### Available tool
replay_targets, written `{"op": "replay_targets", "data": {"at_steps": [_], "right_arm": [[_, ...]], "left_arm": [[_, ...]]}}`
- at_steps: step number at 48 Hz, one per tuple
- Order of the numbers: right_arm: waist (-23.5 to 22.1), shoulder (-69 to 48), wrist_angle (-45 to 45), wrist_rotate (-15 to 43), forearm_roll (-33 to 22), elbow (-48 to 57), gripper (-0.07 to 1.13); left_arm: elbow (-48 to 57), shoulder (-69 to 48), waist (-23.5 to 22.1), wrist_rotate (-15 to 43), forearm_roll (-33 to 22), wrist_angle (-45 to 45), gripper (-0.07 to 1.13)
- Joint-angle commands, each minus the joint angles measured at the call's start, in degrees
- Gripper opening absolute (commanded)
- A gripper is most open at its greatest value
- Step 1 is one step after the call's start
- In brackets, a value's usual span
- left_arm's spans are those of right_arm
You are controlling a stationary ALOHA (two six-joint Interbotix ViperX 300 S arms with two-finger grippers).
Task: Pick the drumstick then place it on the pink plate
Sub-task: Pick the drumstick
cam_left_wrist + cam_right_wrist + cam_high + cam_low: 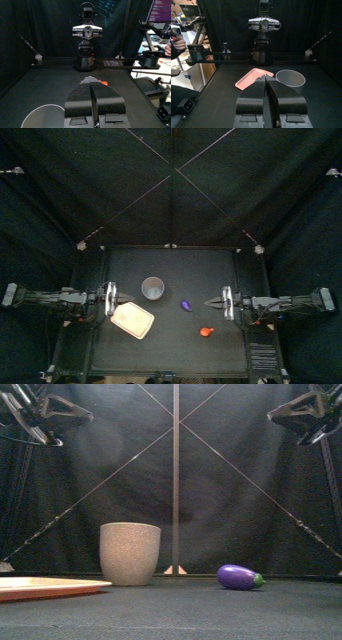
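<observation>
Orange-red drumstick (207, 331) lies untouched at three o'clock from the pink plate (132, 319), left gripper (92, 83) and right gripper (266, 80) poised, jaws clenched empty.

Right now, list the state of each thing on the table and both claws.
Flat pink tray: lying flat, empty.
Tall grey speckled cup: upright, nothing visible inside.
Small purple toy eggplant: lying loose on the table.
Orange-red toy drumstick: on the table, ungrasped, off the tray.
Left claw: shut, empty.
Right claw: shut, empty.
</observation>
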Motion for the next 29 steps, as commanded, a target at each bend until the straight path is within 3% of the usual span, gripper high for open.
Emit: {"op": "replay_targets", "data": {"at_steps": [1,9,15,20,29], "right_arm": [[-0.35,0.35,1.85,0.26,-0.09,-0.62,0.17],[-0.44,0.09,16.44,0.44,0.35,-0.62,0.17],[0.09,0.09,19.16,1.85,2.64,1.41,0.17],[-0.18,-0.53,13.1,2.64,4.39,5.71,0.17],[1.58,-1.05,-5.89,3.08,7.91,12.57,0.17]], "left_arm": [[-1.76,0.26,0.09,0.44,0.26,-0.18,0.11],[-1.58,0.26,0.44,0.35,0.62,-0.18,0.08],[-1.41,0.26,0.53,0.35,0.53,-0.18,0.08],[-1.41,0.26,0.62,0.35,0.53,-0.35,0.08],[-1.14,0.26,0.7,0.18,0.35,-0.35,0.08]]}}
